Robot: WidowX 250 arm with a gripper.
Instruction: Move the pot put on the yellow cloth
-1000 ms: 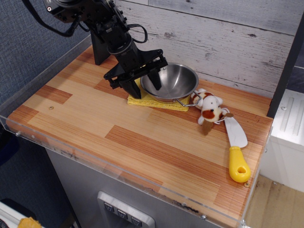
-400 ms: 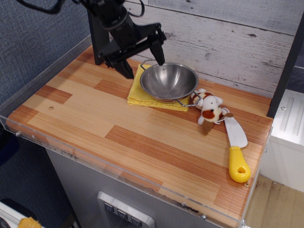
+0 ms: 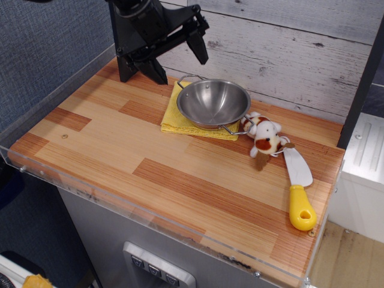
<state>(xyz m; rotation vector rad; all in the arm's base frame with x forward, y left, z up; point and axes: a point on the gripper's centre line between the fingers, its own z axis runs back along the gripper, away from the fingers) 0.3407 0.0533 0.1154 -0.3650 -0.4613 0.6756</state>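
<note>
The pot (image 3: 213, 102), a shiny steel bowl-shaped pan with two wire loop handles, sits on the yellow cloth (image 3: 174, 116), which shows at its left and front. My gripper (image 3: 180, 60) hangs open and empty above and behind the pot's left rim, its two black fingers (image 3: 200, 48) spread wide and clear of the pot.
A brown and white plush toy (image 3: 264, 137) lies just right of the pot, touching its front handle. A yellow-handled knife (image 3: 298, 192) lies at the right front. A clear plastic rim (image 3: 150, 221) borders the wooden table. A grey plank wall stands behind.
My gripper has let go of the pot's left rim and risen up and back. The pot stays on the cloth, settled level.
</note>
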